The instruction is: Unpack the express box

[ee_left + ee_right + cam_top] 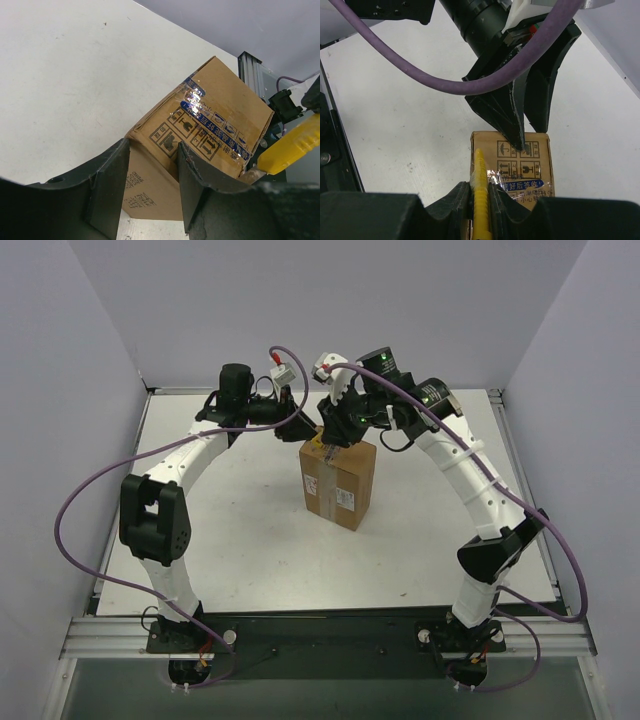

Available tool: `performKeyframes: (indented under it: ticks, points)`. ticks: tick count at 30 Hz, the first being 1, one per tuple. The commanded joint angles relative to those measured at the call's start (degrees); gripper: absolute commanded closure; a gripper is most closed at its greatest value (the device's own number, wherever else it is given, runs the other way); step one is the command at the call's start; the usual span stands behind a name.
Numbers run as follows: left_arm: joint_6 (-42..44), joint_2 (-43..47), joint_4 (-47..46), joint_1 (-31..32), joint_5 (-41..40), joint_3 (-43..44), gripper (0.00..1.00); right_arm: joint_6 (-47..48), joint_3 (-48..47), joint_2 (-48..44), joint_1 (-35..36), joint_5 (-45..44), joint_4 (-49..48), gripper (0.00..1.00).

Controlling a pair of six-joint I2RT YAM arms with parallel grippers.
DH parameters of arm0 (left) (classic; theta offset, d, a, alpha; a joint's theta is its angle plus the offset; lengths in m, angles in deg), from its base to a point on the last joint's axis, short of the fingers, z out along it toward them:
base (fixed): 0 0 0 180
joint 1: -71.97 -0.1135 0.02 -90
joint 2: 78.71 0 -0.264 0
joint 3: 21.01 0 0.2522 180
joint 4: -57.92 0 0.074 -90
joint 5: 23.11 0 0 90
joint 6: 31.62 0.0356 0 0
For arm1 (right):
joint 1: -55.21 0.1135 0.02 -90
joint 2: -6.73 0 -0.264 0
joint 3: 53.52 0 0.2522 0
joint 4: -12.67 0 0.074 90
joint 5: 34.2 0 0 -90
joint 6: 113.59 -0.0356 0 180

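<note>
box: the box (338,483) stands about mid-table, a touch nearer the far edge. Flaps are shut.
tape: the tape (200,112) runs glossy across the top seam, and I can't spot a cut in it.
right claw: the right gripper (480,192) is clamped tight on the yellow knife (479,170), with the tip down at the near top edge of the box. Can't tell if the blade is actually in the tape.
left claw: the left gripper (153,145) has its fingers apart and sits at the far top edge. One tip looks like it's touching the lid, I guess to steady it.
done so far: knife in hand and lined up, that's about it.
left to do: pretty much everything. Slit the tape, fold the flaps back and pull out whatever's inside.
</note>
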Motion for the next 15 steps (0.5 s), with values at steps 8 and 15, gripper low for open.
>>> performKeyframes:
  ticks: [8,15]
  points:
    - [3.71,-3.54,6.59,1.64,-6.97,-3.73,0.48,-0.28,0.61,-1.10,0.34,1.09,-1.41,1.00]
    - [3.63,-3.98,6.59,1.55,-6.97,-3.73,0.49,0.60,2.90,-1.63,0.34,1.62,-0.53,1.00]
